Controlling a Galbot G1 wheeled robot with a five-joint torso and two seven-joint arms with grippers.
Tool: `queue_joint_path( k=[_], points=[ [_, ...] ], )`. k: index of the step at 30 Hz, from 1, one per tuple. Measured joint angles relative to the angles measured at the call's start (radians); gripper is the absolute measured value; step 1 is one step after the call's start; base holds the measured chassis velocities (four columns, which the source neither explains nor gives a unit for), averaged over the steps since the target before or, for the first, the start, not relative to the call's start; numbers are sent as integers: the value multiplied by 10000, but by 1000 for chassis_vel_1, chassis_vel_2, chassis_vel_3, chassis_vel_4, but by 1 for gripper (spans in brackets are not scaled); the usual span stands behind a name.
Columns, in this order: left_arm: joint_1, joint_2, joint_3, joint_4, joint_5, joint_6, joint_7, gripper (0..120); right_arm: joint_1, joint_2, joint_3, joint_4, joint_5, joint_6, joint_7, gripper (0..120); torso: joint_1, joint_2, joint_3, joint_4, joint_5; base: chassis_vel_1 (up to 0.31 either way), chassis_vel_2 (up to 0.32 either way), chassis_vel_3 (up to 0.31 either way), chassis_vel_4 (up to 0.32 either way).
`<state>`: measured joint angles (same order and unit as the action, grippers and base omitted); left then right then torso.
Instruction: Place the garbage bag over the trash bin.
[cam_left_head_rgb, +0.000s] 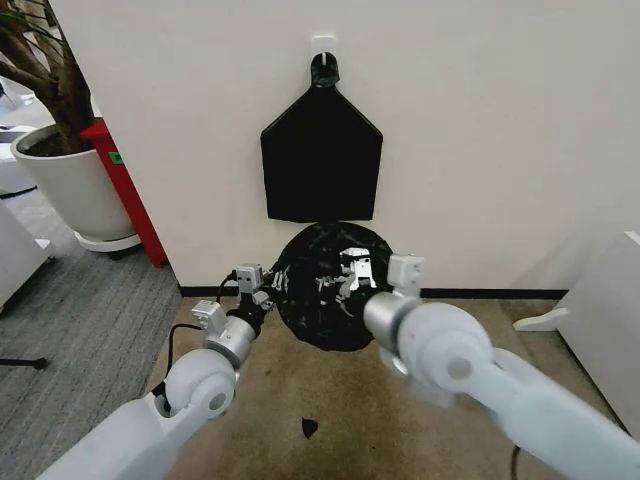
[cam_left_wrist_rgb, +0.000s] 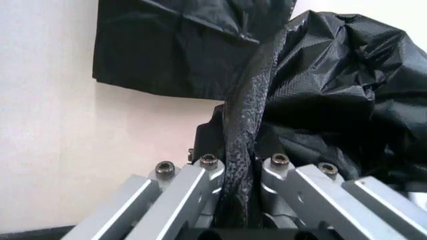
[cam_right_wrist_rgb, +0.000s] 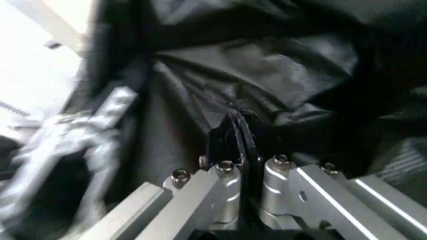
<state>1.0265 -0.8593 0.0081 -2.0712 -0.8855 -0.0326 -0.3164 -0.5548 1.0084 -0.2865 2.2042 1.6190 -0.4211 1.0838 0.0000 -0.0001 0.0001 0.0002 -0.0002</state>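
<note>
Carpeted floor by a white wall, flat black bundle (cam_left_head_rgb: 321, 155) hanging above. Left gripper (cam_left_head_rgb: 262, 288) and right gripper (cam_left_head_rgb: 356, 272) each clamped a fold of the garbage bag (cam_left_head_rgb: 325, 290), held low between them, probably to spread its mouth.

Head camera looks forward and down toward the wall; each wrist camera sits just behind its tool, close up; all share the garbage bag (cam_left_head_rgb: 330, 290).

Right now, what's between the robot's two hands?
The garbage bag, stretched between the left hand and the right hand, each pinching an edge. The head view shows it.
</note>
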Motion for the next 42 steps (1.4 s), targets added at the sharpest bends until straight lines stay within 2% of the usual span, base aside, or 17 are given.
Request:
queue_joint_path(
  k=[6, 13, 18, 26, 31, 35, 37, 42],
  points=[
    [58, 1, -41, 42, 169, -107, 133, 4, -22, 144, 51, -140, -235, 42, 60, 0, 0, 0, -1, -1, 2, 0, 0, 0, 0],
    [-32, -74, -50, 296, 178, -156, 159, 4, -159, -303, 534, 503, -99, 141, -18, 0, 0, 1, -2, -4, 1, 0, 0, 0, 0],
    [-131, -117, 8, 320, 151, -158, 174, 4, -371, -419, 623, 155, -180, 112, -74, 0, 0, 0, -2, -4, 1, 0, 0, 0, 0],
    [-162, -114, 35, 188, 235, -181, 307, 4, -61, 416, -195, -1128, -605, 366, 628, 0, 0, 1, -1, -1, 1, 0, 0, 0, 0],
    [-38, -115, 28, -55, 289, -193, 366, 4, 350, 1269, -816, -2441, -1089, 640, 1258, 0, 0, 0, -1, -2, 0, 0, 0, 0, 0],
    [38, -118, 10, -114, 343, -209, 407, 4, 474, 1620, -1014, -2785, -1069, 769, 1644, 0, 0, 0, -1, 0, 1, 0, 0, 0, 0],
    [68, -122, -21, -115, 353, -231, 413, 4, 511, 1728, -1023, -2789, -1036, 831, 1868, 0, 0, 0, -1, 2, 1, 0, 0, 0, 0],
    [103, -145, -112, -29, 353, -311, 431, 4, 661, 1399, -972, -2253, -807, 943, 2007, 0, 0, 1, -1, -5, 1, 0, 0, 0, 0]
  ],
)
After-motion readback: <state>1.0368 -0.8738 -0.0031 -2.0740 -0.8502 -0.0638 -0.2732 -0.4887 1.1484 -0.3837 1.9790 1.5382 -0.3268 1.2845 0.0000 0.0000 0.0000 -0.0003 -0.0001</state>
